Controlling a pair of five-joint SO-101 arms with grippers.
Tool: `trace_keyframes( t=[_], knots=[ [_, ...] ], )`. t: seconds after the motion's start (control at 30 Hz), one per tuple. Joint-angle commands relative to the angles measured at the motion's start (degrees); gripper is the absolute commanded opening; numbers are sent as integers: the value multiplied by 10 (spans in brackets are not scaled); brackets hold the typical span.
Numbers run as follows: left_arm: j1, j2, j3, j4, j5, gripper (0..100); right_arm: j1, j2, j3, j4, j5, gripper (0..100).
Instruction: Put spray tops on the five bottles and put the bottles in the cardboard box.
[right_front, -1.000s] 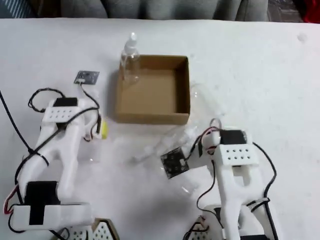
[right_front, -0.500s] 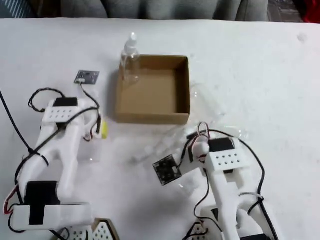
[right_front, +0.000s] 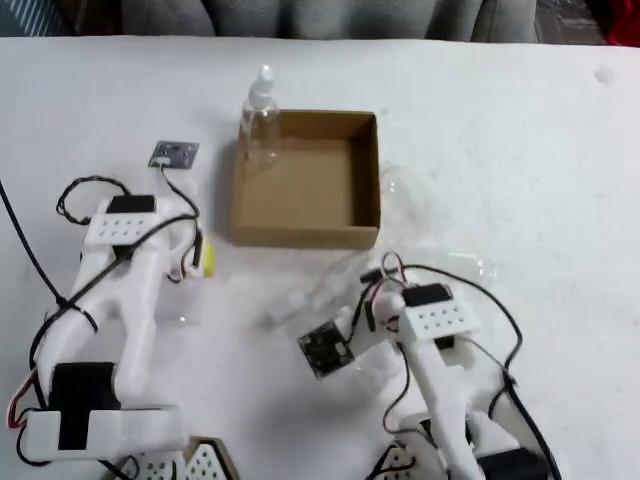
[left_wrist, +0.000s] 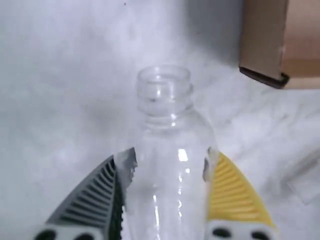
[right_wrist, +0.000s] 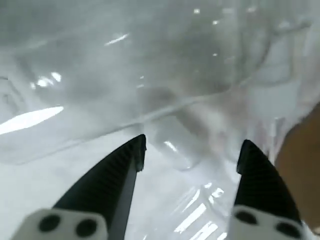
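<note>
Your left claw (left_wrist: 170, 162) grips an upright, uncapped clear plastic bottle (left_wrist: 166, 110) beside the brown cardboard box (right_front: 305, 236); your right claw (right_wrist: 192, 150) stands wide open, empty, over clear bottles (right_wrist: 150, 65) lying near the box.

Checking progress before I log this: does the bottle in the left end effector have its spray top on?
Off. The bottle in the left end effector shows a bare, open threaded neck, no top.
</note>
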Motion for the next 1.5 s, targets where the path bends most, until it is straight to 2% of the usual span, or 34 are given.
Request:
trace_keyframes(
  t=[0.0,0.07,0.2,0.37,0.63,0.8,0.87,1.13,1.37,1.47],
  knots=[
    [-12,-38,-8,-10,-5,21,2,91,-83,-9,-47,239],
    [-12,-38,-9,-10,-5,21,3,124,-112,0,-50,185],
    [-11,-38,-9,-10,-5,21,3,158,-147,2,-75,13],
    [-11,-38,-7,-10,-5,21,3,160,-166,2,-116,47],
    [-11,-38,-6,-10,-5,21,6,160,-166,13,-117,63],
    [-11,-38,-5,-10,-5,21,14,165,-166,37,-115,193],
    [-11,-38,-4,-14,-5,21,14,166,-166,37,-115,208],
    [-11,-37,-4,-17,-5,20,9,172,-164,34,-114,207],
    [-8,-37,-4,-15,-5,20,-2,249,-201,33,-117,29],
    [-7,-37,-4,-14,-5,20,2,267,-238,56,-134,18]
  ],
)
